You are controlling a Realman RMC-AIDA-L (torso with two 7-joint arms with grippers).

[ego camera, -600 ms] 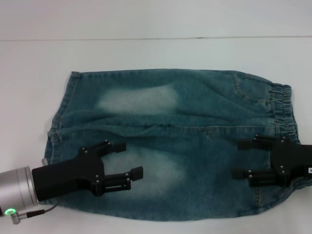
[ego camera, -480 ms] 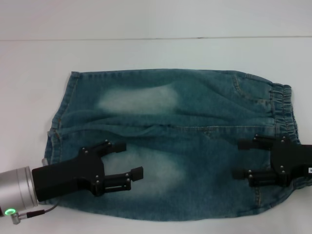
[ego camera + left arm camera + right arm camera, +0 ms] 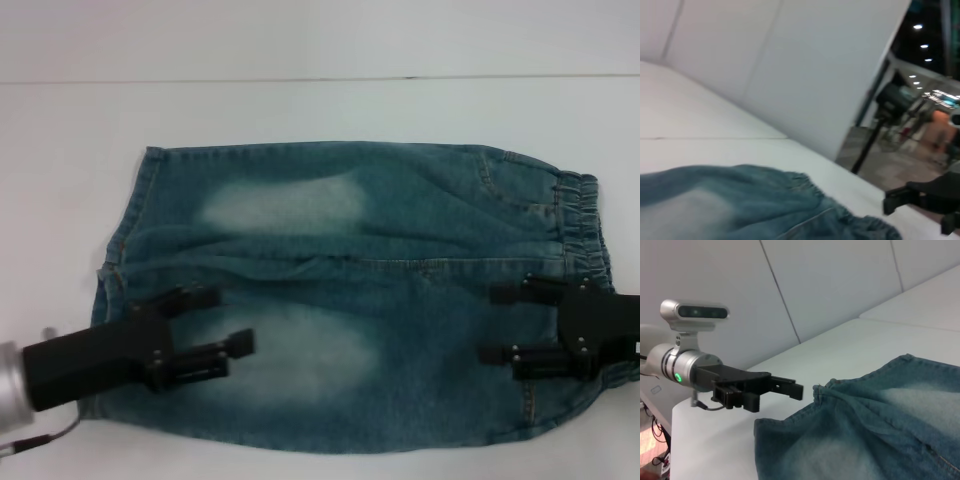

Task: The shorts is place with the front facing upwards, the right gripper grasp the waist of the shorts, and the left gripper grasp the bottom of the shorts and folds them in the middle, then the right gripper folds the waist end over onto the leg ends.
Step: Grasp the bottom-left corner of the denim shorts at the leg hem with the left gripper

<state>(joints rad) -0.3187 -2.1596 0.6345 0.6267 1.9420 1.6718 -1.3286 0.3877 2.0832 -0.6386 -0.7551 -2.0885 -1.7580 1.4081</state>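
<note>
Blue-green denim shorts (image 3: 350,300) are lying spread flat on a white tabletop (image 3: 300,110), the ruched waist (image 3: 585,225) at the right tool's end and the stitched leg ends (image 3: 120,260) at the left tool's end. The left tool (image 3: 218,320), black-fingered on a silver wrist, is hovering over the nearer leg, its two fingers parted and gripping nothing, with the leg hems just behind its body and a pale faded patch (image 3: 300,350) just ahead of its fingertips. Across the garment the right tool (image 3: 497,325), boxy and black, is hanging over the waist end with its fingers likewise spread apart and empty, pointing along the denim toward its partner; the elastic band is showing just beside its body on the far side. From the right wrist camera, the left tool (image 3: 792,389) is seen poised clear above the hem edge of the shorts (image 3: 880,430).
</note>
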